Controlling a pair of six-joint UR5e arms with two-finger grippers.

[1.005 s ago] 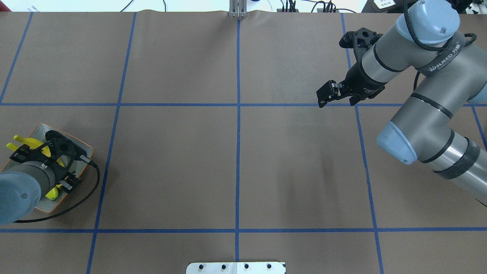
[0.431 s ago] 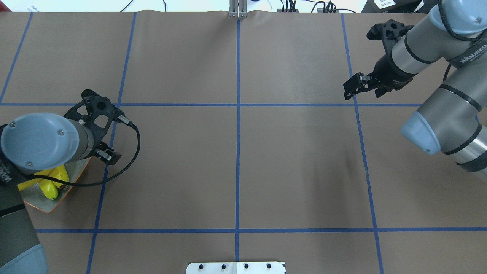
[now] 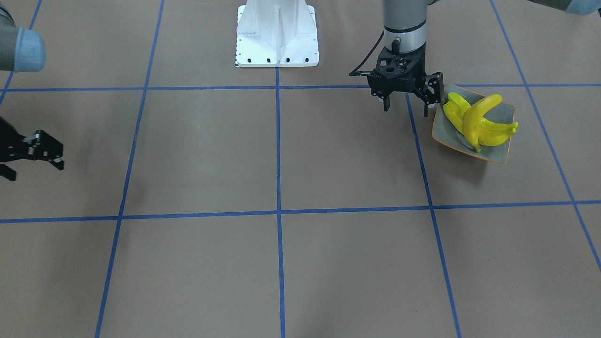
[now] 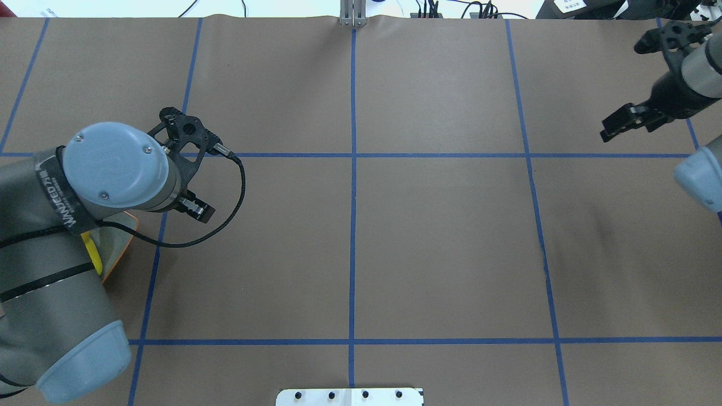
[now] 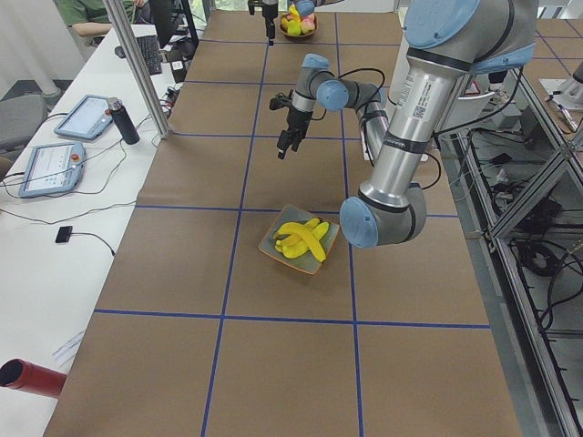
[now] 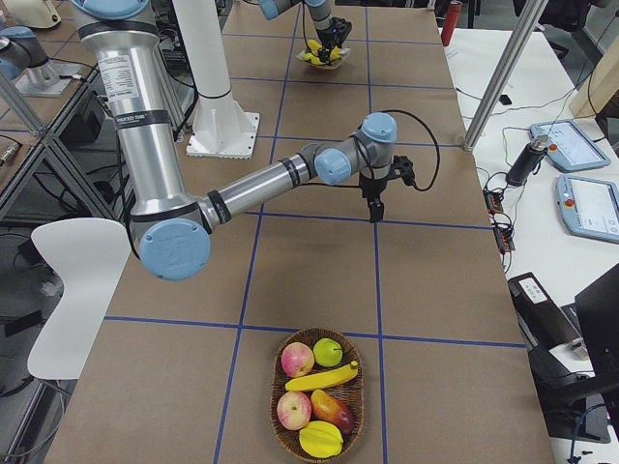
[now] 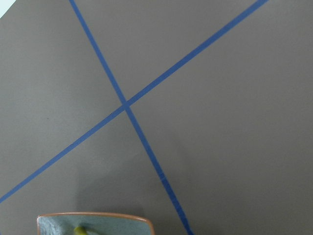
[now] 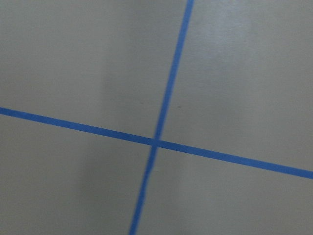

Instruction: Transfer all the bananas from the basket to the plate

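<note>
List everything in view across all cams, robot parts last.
bananas: about four, yellow, piled on the plate
plate: one, grey-blue with an orange rim, at the robot's left end of the table
basket: one, brown wicker, at the robot's right end
basket banana: one, yellow, lying in the basket
other fruit: about five, red, green and yellow, in the basket
table: one, brown with a blue tape grid
base: one, white, on the robot's side of the table
tablets: two, grey, on the side bench
bottle: one, dark, beside the tablets
chair: one, white, off the table
left gripper: black, open, empty, beside the plate
right gripper: black, open, empty, over bare table
</note>
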